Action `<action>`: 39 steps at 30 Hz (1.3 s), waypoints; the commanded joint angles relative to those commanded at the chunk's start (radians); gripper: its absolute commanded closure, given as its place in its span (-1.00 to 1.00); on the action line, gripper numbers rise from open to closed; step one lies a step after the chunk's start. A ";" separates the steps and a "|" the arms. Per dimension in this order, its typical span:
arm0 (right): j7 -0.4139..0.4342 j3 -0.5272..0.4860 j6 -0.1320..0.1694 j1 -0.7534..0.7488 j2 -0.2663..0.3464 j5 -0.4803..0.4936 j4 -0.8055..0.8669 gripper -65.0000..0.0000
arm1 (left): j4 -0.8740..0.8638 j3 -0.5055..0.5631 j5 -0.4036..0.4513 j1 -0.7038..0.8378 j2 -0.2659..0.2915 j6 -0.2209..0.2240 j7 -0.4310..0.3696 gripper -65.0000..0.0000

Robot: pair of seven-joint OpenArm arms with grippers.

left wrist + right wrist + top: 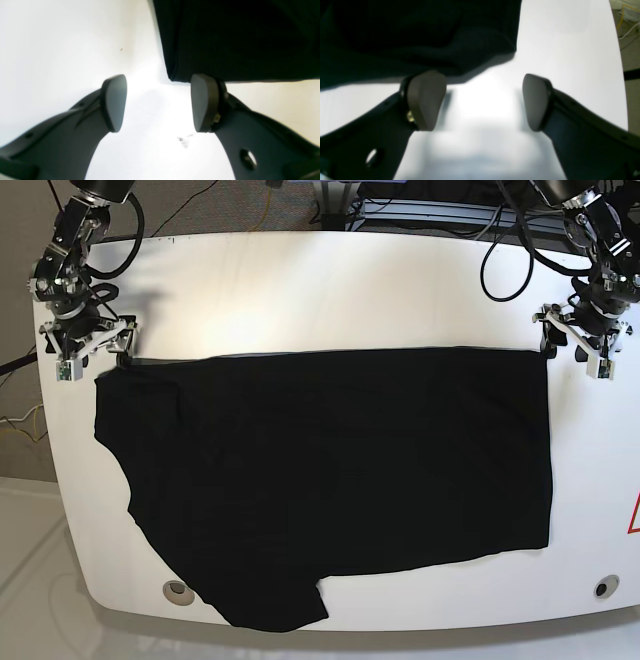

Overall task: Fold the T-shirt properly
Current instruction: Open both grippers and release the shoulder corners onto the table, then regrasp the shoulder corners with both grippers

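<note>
White table (330,270) carries the T-shirt (330,470), spread flat and black, sleeve trailing toward the table's near edge. Left pincer (582,330) and right pincer (88,338) sit at the shirt's two far corners, both spread and empty, likely poised to pinch those corners for a fold

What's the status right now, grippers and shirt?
Left gripper and right gripper: jaws open, holding nothing, each at a far corner. T-shirt spread flat on the table, unfolded. Nothing in the way.
</note>
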 joint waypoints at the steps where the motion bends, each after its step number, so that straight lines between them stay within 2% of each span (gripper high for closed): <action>1: 0.006 0.004 0.003 0.005 -0.002 -0.001 -0.008 -0.46 | -0.005 -0.001 -0.003 -0.002 -0.002 -0.003 0.003 -0.15; 4: 0.026 0.016 0.011 0.021 -0.010 -0.003 -0.033 -0.43 | -0.020 -0.003 -0.017 -0.009 -0.011 -0.013 0.015 -0.15; 6: 0.049 0.012 0.008 0.047 -0.017 0.024 -0.104 -0.40 | -0.031 -0.006 -0.058 -0.012 -0.018 -0.027 0.041 -0.15; 12: 0.069 0.015 0.006 0.063 -0.018 0.034 -0.163 -0.39 | -0.048 -0.008 -0.085 -0.028 -0.022 -0.031 0.050 -0.14; 20: 0.047 0.007 -0.006 0.069 -0.014 0.043 -0.179 -0.41 | -0.090 -0.004 -0.121 -0.058 -0.023 -0.027 0.052 -0.15; 30: 0.031 0.006 -0.007 0.074 -0.014 0.044 -0.173 -0.40 | -0.212 -0.002 -0.094 -0.116 -0.025 -0.029 0.020 -0.13; 32: 0.032 0.009 0.008 0.070 -0.013 0.047 -0.183 -0.41 | -0.290 -0.001 -0.084 -0.138 -0.026 -0.028 0.009 -0.12; 34: 0.030 0.010 0.009 0.069 -0.014 0.048 -0.184 -0.40 | -0.297 0.000 -0.085 -0.140 -0.025 -0.028 0.008 -0.12; 39: 0.024 0.012 0.013 0.069 -0.015 0.058 -0.190 -0.28 | -0.287 0.001 -0.085 -0.125 -0.013 -0.026 0.002 -0.12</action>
